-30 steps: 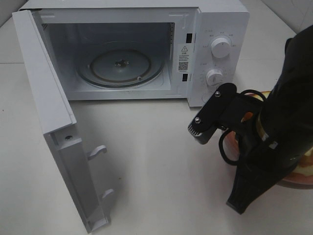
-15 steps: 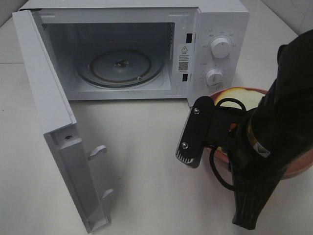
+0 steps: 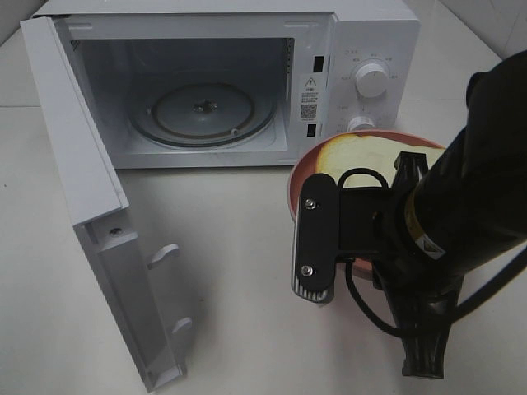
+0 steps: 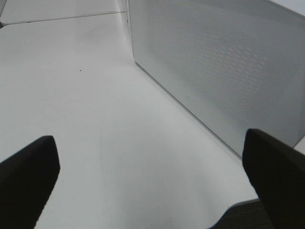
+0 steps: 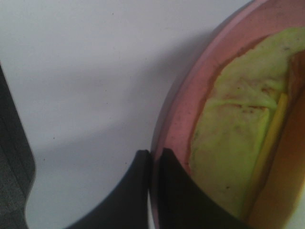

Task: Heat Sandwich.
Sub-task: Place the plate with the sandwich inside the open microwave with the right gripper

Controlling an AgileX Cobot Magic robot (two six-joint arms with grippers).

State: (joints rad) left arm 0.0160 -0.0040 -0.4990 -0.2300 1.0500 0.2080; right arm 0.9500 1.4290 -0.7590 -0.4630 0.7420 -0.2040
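Note:
The sandwich (image 3: pixel 368 153) lies on a round pink plate (image 3: pixel 298 175), held tilted above the table in front of the microwave's control panel. In the right wrist view my right gripper (image 5: pixel 153 162) is shut on the plate's rim (image 5: pixel 190 95), and the sandwich (image 5: pixel 238 138) shows pale bread over a yellowish layer. From the exterior high view the right gripper is in plain sight and covers part of the plate. My left gripper (image 4: pixel 150 140) stands open over bare table beside the microwave door (image 4: pixel 219 62), holding nothing.
The white microwave (image 3: pixel 370 33) stands at the back with its door (image 3: pixel 82 181) swung wide open to the left. Its glass turntable (image 3: pixel 202 111) is bare. Two knobs (image 3: pixel 372 81) sit on the right-hand panel, just behind the plate.
My right arm has carried the plate with the sandwich leftward, from the right edge to in front of the control panel. The left gripper has not changed.

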